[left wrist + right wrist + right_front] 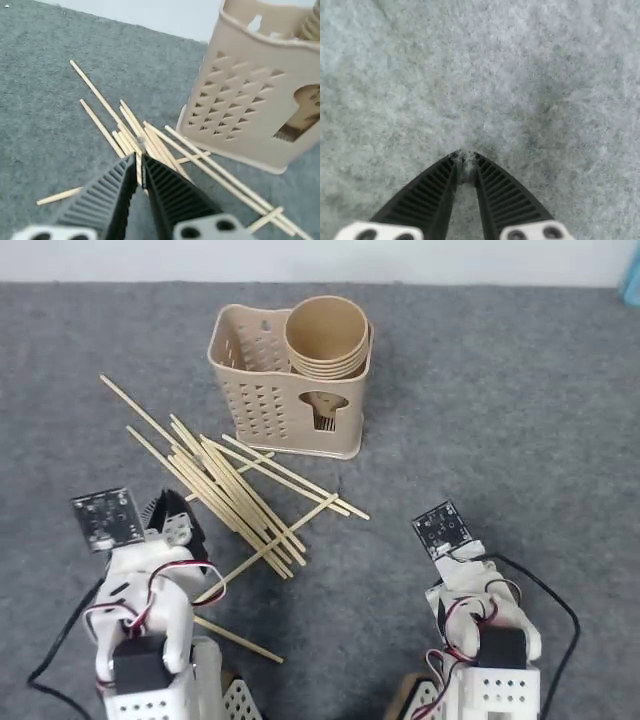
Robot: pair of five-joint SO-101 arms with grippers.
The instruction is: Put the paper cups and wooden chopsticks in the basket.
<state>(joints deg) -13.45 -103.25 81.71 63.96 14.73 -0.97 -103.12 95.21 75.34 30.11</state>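
Several paper cups (327, 335) stacked in basket (250, 390) | chopsticks (235, 495) loose beside it

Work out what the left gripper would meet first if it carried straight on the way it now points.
Probably the wooden chopsticks lying just ahead of the left gripper; it is still above them. The basket stands farther off, to one side.

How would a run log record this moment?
stacked brown paper cups in beige plastic basket | wooden chopsticks scattered on grey carpet | left pincer shut by chopsticks | right pincer shut
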